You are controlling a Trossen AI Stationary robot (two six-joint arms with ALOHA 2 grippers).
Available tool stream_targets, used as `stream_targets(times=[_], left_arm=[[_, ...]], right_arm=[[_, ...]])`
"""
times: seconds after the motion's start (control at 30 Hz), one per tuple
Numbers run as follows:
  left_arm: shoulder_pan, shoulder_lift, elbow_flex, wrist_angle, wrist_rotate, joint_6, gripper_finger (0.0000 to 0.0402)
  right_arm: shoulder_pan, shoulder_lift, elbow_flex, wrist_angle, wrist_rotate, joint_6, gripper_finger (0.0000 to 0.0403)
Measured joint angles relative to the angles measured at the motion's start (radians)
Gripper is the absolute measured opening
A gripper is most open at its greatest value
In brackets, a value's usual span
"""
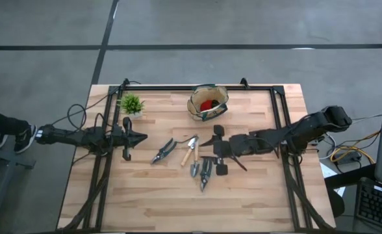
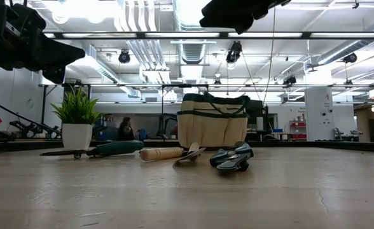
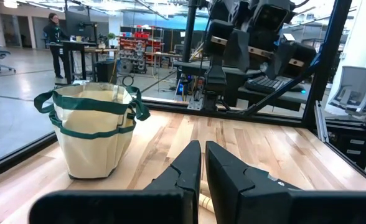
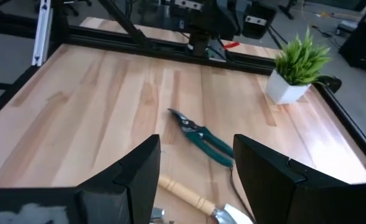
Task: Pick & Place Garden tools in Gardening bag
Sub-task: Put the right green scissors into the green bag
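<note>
The tan gardening bag (image 1: 208, 103) with green trim stands at the table's far middle, with a red-headed piece (image 1: 208, 104) inside it. A green-handled pruner (image 1: 163, 151), a wooden-handled trowel (image 1: 191, 153) and a second pruner (image 1: 206, 173) lie flat on the table in front of the bag. My right gripper (image 1: 212, 151) is open and empty, raised above the trowel and the second pruner. In its wrist view (image 4: 195, 168) the green-handled pruner (image 4: 201, 140) and the trowel's handle (image 4: 183, 193) show between the fingers. My left gripper (image 1: 139, 138) is shut and empty, left of the tools.
A small potted plant (image 1: 131, 104) stands at the far left, beside the bag. A black frame (image 1: 197, 87) runs along the table's far edge and down both sides. Bare wood lies along the near edge (image 1: 191, 208).
</note>
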Motion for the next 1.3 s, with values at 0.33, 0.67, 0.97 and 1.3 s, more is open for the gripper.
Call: stream_targets(times=[0.33,0.67,0.97,1.3], left_arm=[[0.000,0.000,0.000,0.000,0.000,0.000,0.0030],[0.000,0.000,0.000,0.000,0.000,0.000,0.0030],[0.000,0.000,0.000,0.000,0.000,0.000,0.0030],[0.000,0.000,0.000,0.000,0.000,0.000,0.0030]], right_arm=[[0.007,0.000,-0.015,0.002,0.000,0.021,0.0194],[0.007,0.000,-0.019,0.004,0.000,0.021,0.0194],[0.006,0.000,-0.025,0.005,0.003,0.021,0.0194],[0.006,0.000,-0.025,0.006,0.009,0.021,0.0194]])
